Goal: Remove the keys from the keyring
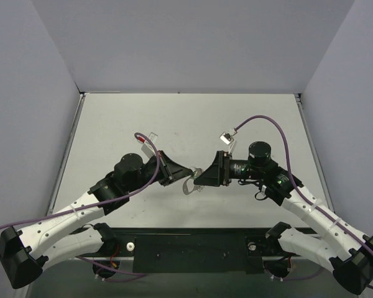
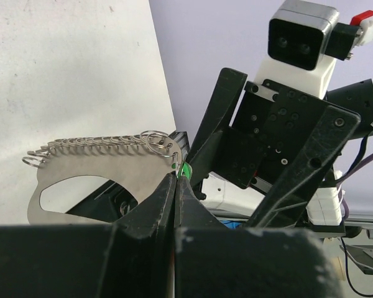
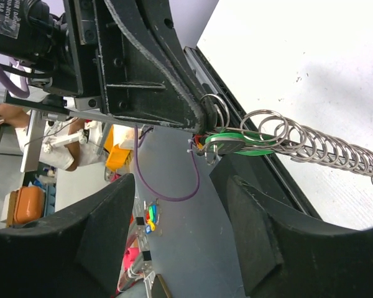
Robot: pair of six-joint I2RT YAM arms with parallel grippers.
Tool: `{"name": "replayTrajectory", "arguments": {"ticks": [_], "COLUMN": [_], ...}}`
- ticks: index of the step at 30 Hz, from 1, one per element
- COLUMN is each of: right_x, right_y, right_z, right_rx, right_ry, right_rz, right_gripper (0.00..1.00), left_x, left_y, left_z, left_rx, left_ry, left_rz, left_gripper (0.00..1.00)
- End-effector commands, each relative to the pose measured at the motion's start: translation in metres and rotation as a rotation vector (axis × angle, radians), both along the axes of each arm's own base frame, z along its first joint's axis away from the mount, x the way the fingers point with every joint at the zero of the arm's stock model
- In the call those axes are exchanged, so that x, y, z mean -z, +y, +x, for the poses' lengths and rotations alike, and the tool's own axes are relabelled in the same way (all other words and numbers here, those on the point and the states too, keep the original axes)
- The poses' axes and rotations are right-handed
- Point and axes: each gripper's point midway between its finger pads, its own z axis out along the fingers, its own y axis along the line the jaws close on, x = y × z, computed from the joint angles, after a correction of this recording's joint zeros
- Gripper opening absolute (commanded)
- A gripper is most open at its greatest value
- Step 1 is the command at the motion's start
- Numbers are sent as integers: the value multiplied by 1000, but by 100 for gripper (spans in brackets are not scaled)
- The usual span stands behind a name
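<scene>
Suspended keyring (image 1: 188, 185) above worktop (image 1: 174, 124).
Top view: left end effector (image 1: 189, 172) and right end effector (image 1: 198, 175) meet tip to tip; keyring hangs beneath. Left wrist view: left end effector clamped on keyring edge, green key (image 2: 185, 171) beside it. Right wrist view: right jaws apart, key just beyond them, ungripped.
</scene>
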Motion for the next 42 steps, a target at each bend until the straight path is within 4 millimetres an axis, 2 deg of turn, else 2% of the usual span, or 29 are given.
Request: {"name": "replayTrajectory", "arguments": {"ticks": [1,6,9,13,16,21,25,33,42], "right_x": [-34,-48,-52,-32,-33,-22,-24,-33,-28], "right_y": [-2,-9,-16,-41,-44,-23,-11,-11,-4], "right_z": [0,18,31,45,42,34,40,51,54], "right_rx": [14,170,311,550,641,652,667,710,700], "right_ry": [-89,-39,46,107,63,12,-11,-50,-51], "right_rz": [50,67,97,13,10,-26,8,-1,-9], "right_gripper": [57,57,54,47,43,36,32,29,25], "left_x": [-32,-36,-38,-39,-38,-40,-40,-41,-39], "left_y": [0,4,8,13,12,13,12,13,10], "left_z": [0,3,8,14,14,21,22,21,20], "left_rx": [-5,-34,-83,-144,-168,-228,-248,-257,-243], "left_ry": [-78,-84,-80,-75,-61,-32,-17,-9,-6], "left_rz": [-93,-103,-109,-123,-142,-179,-188,-199,-198], "left_gripper": [0,0,0,0,0,0,0,0,0]}}
